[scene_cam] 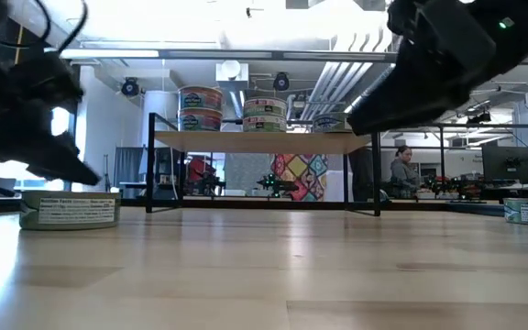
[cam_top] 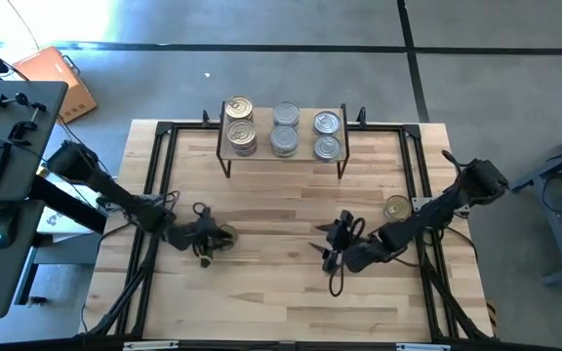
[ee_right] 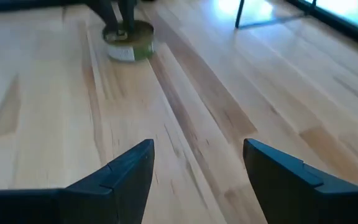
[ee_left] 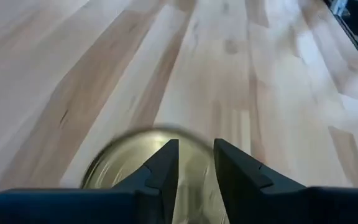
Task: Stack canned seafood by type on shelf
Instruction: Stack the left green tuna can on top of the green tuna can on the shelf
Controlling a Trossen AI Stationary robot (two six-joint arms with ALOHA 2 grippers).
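Canned seafood tins stand on the shelf (cam_top: 283,156) in two rows of three, some stacked two high: gold-lidded on the left (cam_top: 240,109), silvery in the middle (cam_top: 286,115) and on the right (cam_top: 327,123). One tin (cam_top: 225,237) rests flat on the table under my left gripper (cam_top: 211,240). In the left wrist view its lid (ee_left: 114,165) shows below the gripper (ee_left: 196,168), whose fingers are only a narrow gap apart. Another tin (cam_top: 396,207) sits on the table beside my right arm. My right gripper (ee_right: 197,165) is partly open above bare table near the middle, holding nothing. My left gripper comes at the tin's lid (ee_left: 194,183) from above, with both fingertips (ee_left: 166,165) near the edge of the lid. I cannot tell whether they touch it. The tin (scene_cam: 69,209) sits flat on the table.
A black metal frame (cam_top: 159,175) borders the wooden tabletop on its left, far and right sides. The shelf's black legs (scene_cam: 377,174) stand at the far middle. Bare wood lies between the two grippers and toward the near edge. A person (scene_cam: 403,172) sits far behind the table.
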